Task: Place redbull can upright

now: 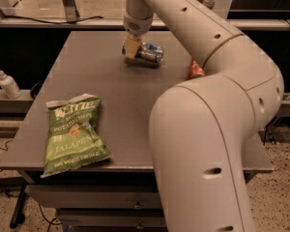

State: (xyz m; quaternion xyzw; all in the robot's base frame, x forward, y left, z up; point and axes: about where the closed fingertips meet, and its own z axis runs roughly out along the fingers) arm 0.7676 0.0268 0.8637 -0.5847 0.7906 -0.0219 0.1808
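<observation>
The redbull can (152,52), slim, blue and silver, is on its side at the far middle of the grey table (135,110). My gripper (132,47) comes down from above at the can's left end and is shut on it. A yellowish finger pad (131,46) shows against the can. The can hangs just above the tabletop, with a shadow under it. The wider orange-red soda can (195,70) lies on its side to the right, partly hidden behind my arm.
A green jalapeño chips bag (76,132) lies flat at the front left of the table. A white pump bottle (7,83) stands on a ledge left of the table. My large arm (208,144) blocks the right side of the view.
</observation>
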